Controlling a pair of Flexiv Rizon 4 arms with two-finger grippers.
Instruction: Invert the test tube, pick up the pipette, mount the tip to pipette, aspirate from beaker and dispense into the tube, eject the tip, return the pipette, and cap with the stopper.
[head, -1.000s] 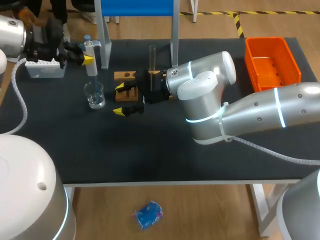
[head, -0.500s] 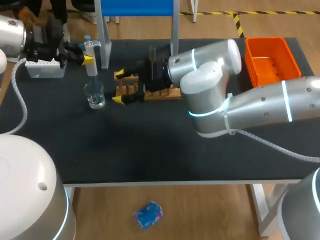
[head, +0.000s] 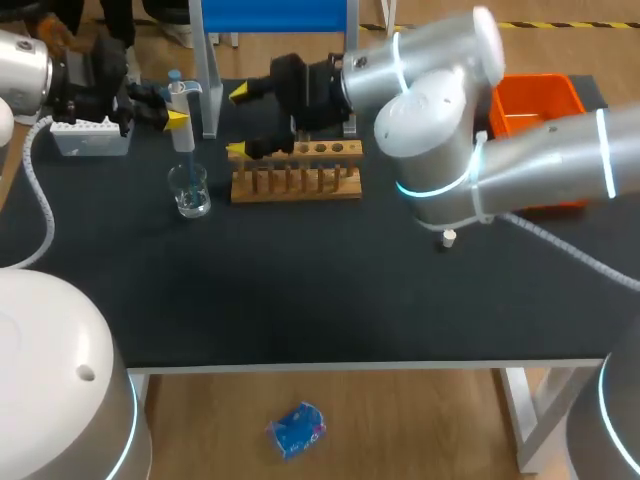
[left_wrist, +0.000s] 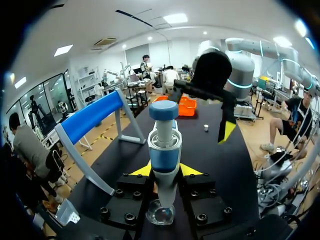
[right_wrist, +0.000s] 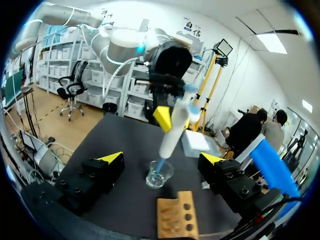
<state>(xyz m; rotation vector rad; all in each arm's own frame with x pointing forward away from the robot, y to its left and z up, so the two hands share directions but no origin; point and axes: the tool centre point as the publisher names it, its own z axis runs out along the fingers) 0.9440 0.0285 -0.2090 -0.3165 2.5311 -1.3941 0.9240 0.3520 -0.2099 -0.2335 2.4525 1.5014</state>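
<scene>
I count two arms, one pipette, one beaker, one wooden rack, one tip box, one orange bin and one small white stopper on the table (head: 300, 290).

The left pincer (head: 172, 112) is clamped on the pipette (head: 181, 115). The left wrist view shows a yellow fingertip against each side of its body. The pipette stands upright over the beaker (head: 189, 190), near the table's left end. It has a blue plunger cap on top, a white collar below that, a blue band where the fingers grip, and a pale body tapering downwards. In the right wrist view its thin blue tip reaches down into the mouth of the clear glass beaker.

The right pincer (head: 238, 122) hangs above the left end of the wooden rack (head: 297, 172). Its two yellow-tipped fingers are wide apart with nothing between them. It points towards the pipette and beaker, which lie ahead of it and well apart from it. The right arm reaches past the middle of the table, over the rack's far side.

The rack is light wood with a row of holes along its top and lies just right of the beaker. The tip box (head: 90, 136) is white and sits beside the left pincer, towards the table's left edge. The orange bin (head: 530, 100) is at the far right, partly behind the right arm. The stopper (head: 449, 238) lies alone on the dark table, in front of the right arm's elbow.
</scene>
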